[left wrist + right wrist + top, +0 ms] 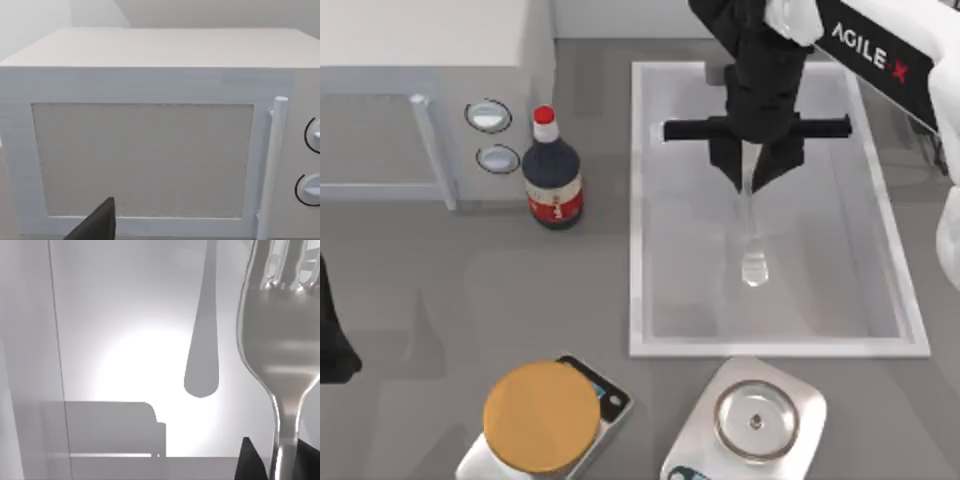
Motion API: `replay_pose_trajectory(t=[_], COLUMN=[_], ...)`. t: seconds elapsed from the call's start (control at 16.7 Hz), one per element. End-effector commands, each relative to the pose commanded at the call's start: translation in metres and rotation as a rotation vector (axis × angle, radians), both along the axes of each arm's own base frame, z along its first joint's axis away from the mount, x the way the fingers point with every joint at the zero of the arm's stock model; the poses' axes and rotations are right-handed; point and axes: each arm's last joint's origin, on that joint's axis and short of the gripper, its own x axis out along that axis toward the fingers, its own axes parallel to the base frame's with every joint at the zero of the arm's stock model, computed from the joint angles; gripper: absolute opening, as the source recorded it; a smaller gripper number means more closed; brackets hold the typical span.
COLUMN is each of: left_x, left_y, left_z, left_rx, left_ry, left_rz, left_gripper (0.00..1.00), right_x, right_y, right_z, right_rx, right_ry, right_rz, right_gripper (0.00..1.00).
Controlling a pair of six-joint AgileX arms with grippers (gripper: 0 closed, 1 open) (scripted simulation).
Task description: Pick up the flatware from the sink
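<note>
Top view looks down on the worktop [620, 300] at a slant. Left wrist view faces the microwave [150, 150] door closely. Right wrist view looks into the sink [125, 340], shared with the top view [650, 200].

A grey table [410, 300] carries a white sink [638, 200] right of centre, a microwave [430, 60] at upper left, a dark bottle [552, 172] beside it, and two scales along the bottom edge: one with an orange disc [542, 418], one steel [752, 420].
</note>
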Motion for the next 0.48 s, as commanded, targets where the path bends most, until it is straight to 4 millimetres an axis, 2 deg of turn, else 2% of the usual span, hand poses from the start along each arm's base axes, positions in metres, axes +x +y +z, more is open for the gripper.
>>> replay_pose_trajectory(t=[0.12, 0.48], left_x=[0.0000, 0.0000], left_y=[0.0000, 0.0000], left_z=[0.0000, 0.0000], left_rx=[0.000, 0.000], left_ry=[0.000, 0.000], left_rz=[0.000, 0.000], left_gripper=[1.00, 1.00], right_x=[-0.0016, -0.0016], right_y=[-0.0011, -0.0045], right_z=[0.0124, 0.0146], right_rx=[0.004, 0.006], right_ry=[-0.009, -0.010], right_rz=[0.000, 0.000], right_gripper=[0.00, 0.00])
